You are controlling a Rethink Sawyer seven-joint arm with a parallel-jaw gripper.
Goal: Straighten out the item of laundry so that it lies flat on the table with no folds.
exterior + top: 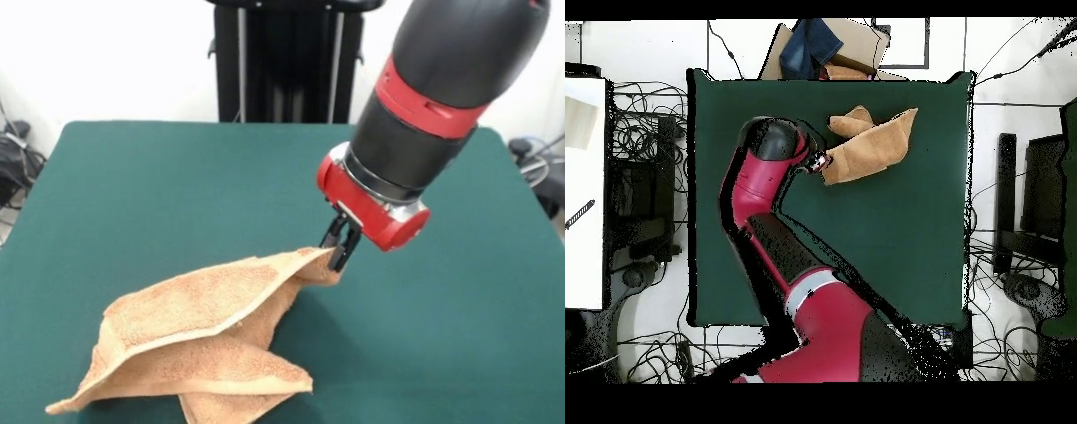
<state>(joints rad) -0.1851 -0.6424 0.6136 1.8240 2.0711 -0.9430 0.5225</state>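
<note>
Fingers (335, 235) of gripper (341, 246) clamped on raised corner of towel (199, 340); rest lies crumpled, folded on table (177, 194).

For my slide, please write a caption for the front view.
Sawyer gripper pinches one corner of the folded peach towel, lifting it above the green table.

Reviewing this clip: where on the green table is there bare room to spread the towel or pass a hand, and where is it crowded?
Bare felt on the table runs between the towel and the pedestal-side edge, and beyond the gripper toward the far side edge. Overhead, most of the table lies bare apart from the arm. It is crowded at the camera-side edge, where the folded towel lies, one corner pinched and lifted.
</note>
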